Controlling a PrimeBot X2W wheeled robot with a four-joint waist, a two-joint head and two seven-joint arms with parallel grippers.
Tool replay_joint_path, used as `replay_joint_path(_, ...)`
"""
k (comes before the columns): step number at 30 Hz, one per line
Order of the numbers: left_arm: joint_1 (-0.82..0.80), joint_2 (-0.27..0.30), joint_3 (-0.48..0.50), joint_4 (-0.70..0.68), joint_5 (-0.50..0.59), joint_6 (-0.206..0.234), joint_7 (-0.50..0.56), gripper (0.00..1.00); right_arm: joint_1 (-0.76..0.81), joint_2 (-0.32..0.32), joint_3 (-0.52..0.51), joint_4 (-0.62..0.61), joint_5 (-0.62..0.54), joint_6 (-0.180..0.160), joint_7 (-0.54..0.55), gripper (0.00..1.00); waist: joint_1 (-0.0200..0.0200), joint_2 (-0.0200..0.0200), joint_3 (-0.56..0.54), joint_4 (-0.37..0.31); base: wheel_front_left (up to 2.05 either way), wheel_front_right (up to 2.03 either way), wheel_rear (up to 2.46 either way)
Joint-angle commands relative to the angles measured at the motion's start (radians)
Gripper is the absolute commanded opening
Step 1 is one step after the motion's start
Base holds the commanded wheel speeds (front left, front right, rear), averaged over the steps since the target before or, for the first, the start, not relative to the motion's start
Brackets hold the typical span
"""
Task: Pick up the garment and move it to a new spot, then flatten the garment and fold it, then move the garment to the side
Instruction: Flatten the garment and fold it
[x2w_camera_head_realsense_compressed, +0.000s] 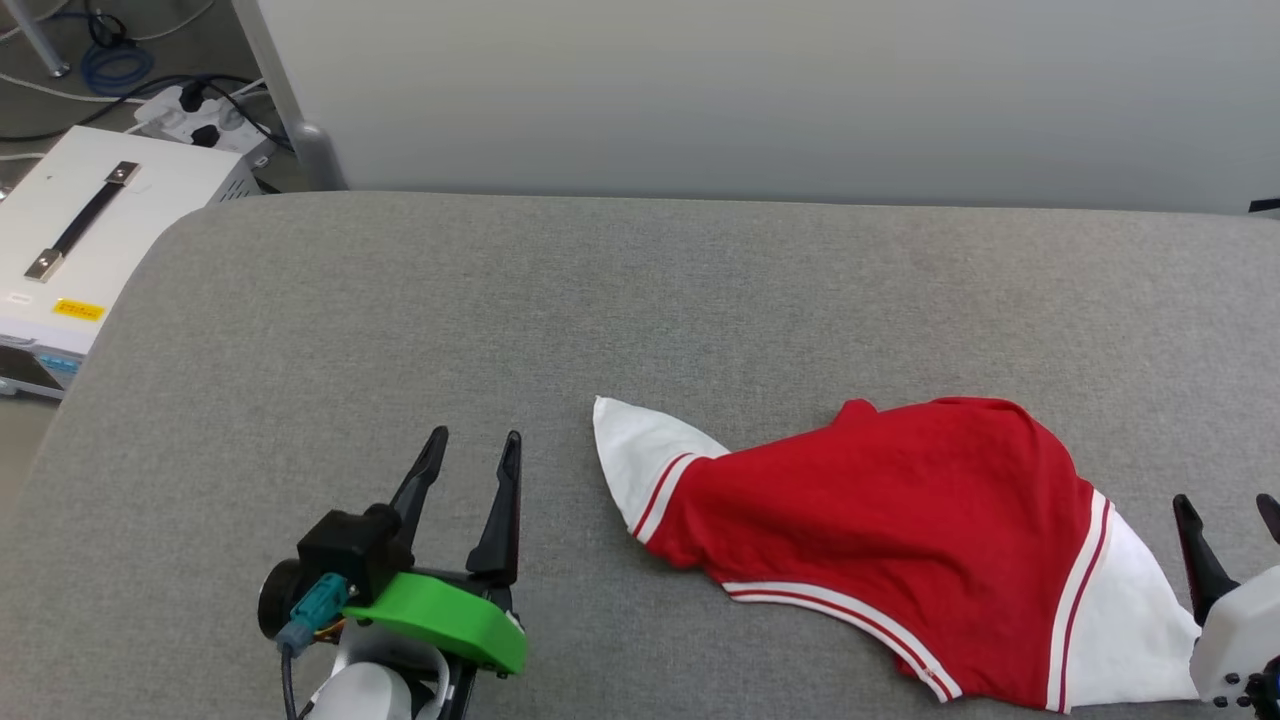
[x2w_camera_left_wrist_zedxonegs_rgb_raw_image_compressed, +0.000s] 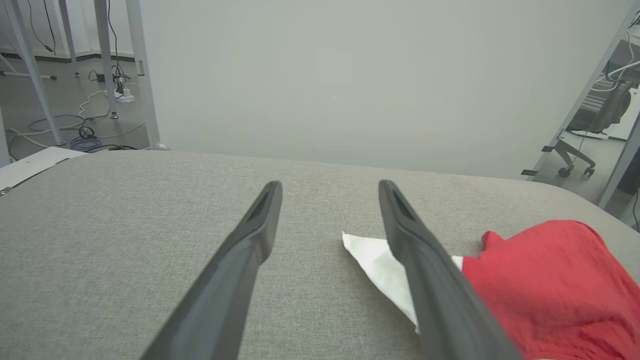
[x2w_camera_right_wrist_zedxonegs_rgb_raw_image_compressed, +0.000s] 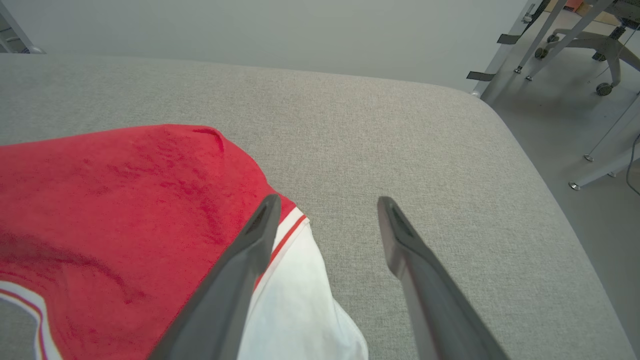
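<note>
Red jersey shirt (x2w_camera_head_realsense_compressed: 880, 520) lies bunched on the right half of the grey counter (x2w_camera_head_realsense_compressed: 400, 320). One white sleeve tip points left, the other white sleeve lies at the near right. Left end effector (x2w_camera_head_realsense_compressed: 475, 436): fingers apart, nothing between them, near the left sleeve tip. Right end effector (x2w_camera_head_realsense_compressed: 1226, 505): fingers apart, empty, just beside the right sleeve. White handled case (x2w_camera_head_realsense_compressed: 90, 220) sits beyond the counter's left edge.

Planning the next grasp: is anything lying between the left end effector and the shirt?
Nothing visible does. Just bare grey table separates the open left end effector from the shirt, whose white sleeve tip points toward it.
</note>
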Motion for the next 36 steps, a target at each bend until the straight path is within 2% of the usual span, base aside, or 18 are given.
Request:
replay_joint_path(1, -0.030, 0.005, -0.011, 0.011, -0.007, -0.003, -0.005, 1.00, 0.013, 0.014, 0.003, -0.019, -0.006, -0.001, -0.025, 1.00, 0.0000, -0.0001, 0.023, -0.025, 0.00, 0.00, 0.00)
replay_joint_path(3, -0.072, 0.026, -0.045, 0.041, -0.019, -0.003, 0.038, 1.00, 0.017, 0.029, 0.008, -0.049, -0.020, -0.001, -0.056, 1.00, 0.0000, -0.0001, 0.038, -0.038, 0.00, 0.00, 0.00)
replay_joint_path(5, -0.126, 0.050, -0.092, 0.077, -0.055, -0.003, 0.145, 1.00, 0.022, 0.045, 0.016, -0.076, -0.027, -0.001, -0.069, 1.00, 0.0000, -0.0001, 0.049, -0.051, 0.00, 0.00, 0.00)
replay_joint_path(10, -0.303, 0.105, -0.191, 0.124, -0.169, -0.003, 0.430, 1.00, 0.012, 0.070, 0.020, -0.138, -0.038, -0.001, -0.077, 1.00, 0.0000, -0.0001, 0.088, -0.078, 0.00, 0.00, 0.00)
replay_joint_path(14, -0.456, 0.162, -0.291, 0.171, -0.240, -0.003, 0.696, 1.00, -0.010, 0.080, 0.031, -0.161, -0.048, -0.001, -0.073, 1.00, 0.0000, -0.0001, 0.130, -0.107, 0.00, 0.00, 0.00)
replay_joint_path(18, -0.562, 0.205, -0.363, 0.221, -0.282, -0.003, 0.878, 1.00, -0.041, 0.089, 0.048, -0.152, -0.051, -0.001, -0.076, 1.00, 0.0000, -0.0001, 0.162, -0.138, 0.00, 0.00, 0.00)
replay_joint_path(20, -0.594, 0.229, -0.395, 0.244, -0.303, -0.003, 0.936, 1.00, -0.050, 0.091, 0.061, -0.145, -0.052, -0.001, -0.084, 1.00, 0.0000, -0.0001, 0.176, -0.155, 0.00, 0.00, 0.00)
replay_joint_path(27, -0.659, 0.261, -0.397, 0.363, -0.321, 0.002, 0.971, 1.00, -0.063, 0.104, 0.082, -0.112, -0.048, -0.001, -0.116, 1.00, 0.0000, -0.0001, 0.218, -0.203, 0.00, 0.00, 0.00)
replay_joint_path(32, -0.678, 0.270, -0.400, 0.436, -0.307, 0.006, 0.946, 1.00, -0.076, 0.107, 0.085, -0.100, -0.045, -0.001, -0.133, 1.00, 0.0000, -0.0001, 0.238, -0.222, 0.00, 0.00, 0.00)
replay_joint_path(36, -0.683, 0.278, -0.438, 0.480, -0.292, 0.002, 0.948, 1.00, -0.079, 0.095, 0.100, -0.090, -0.046, -0.001, -0.142, 1.00, 0.0000, -0.0001, 0.248, -0.230, 0.00, 0.00, 0.00)
